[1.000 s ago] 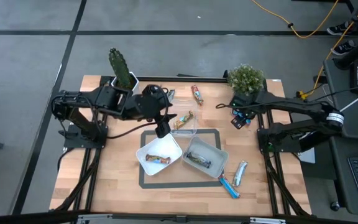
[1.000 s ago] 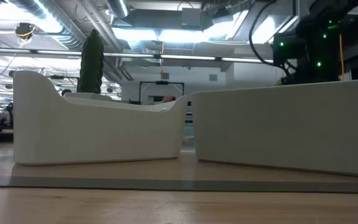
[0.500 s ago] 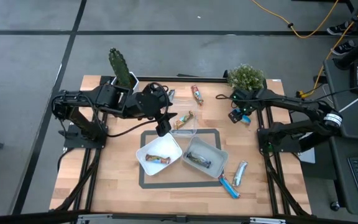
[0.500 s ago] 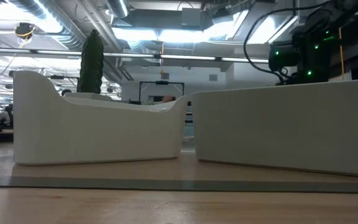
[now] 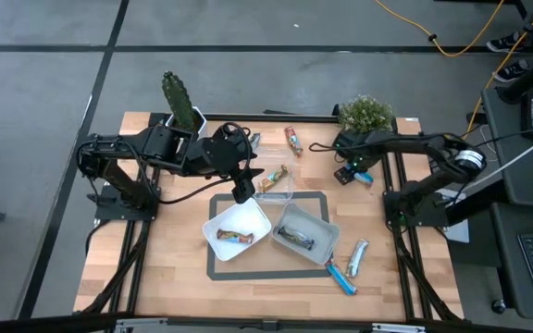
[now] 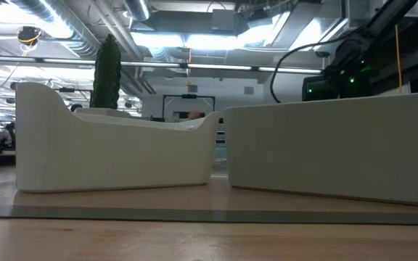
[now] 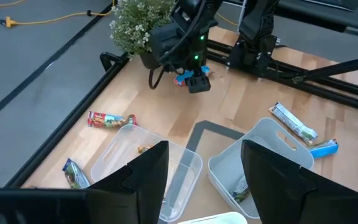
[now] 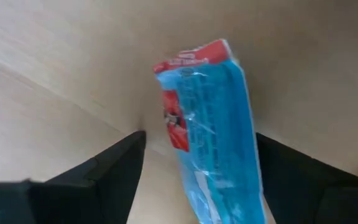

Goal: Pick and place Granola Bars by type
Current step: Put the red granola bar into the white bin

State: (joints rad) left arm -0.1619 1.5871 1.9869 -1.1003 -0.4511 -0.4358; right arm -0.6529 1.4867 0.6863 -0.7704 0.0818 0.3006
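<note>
Left end effector [image 5: 241, 191] hovers above clear tub [image 5: 273, 184], far of white tub [image 5: 237, 229]; fingers part open, nothing held. Right end effector [image 5: 348, 173] sits low at far right of tabletop [image 5: 174, 277], fingers apart either side of blue bar [image 8: 213, 130], not clamped. Bar likely light, crinkly, slick; pinch mid-length across width.

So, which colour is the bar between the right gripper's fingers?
Blue with a red end: the bar shows best in the right wrist view.
</note>
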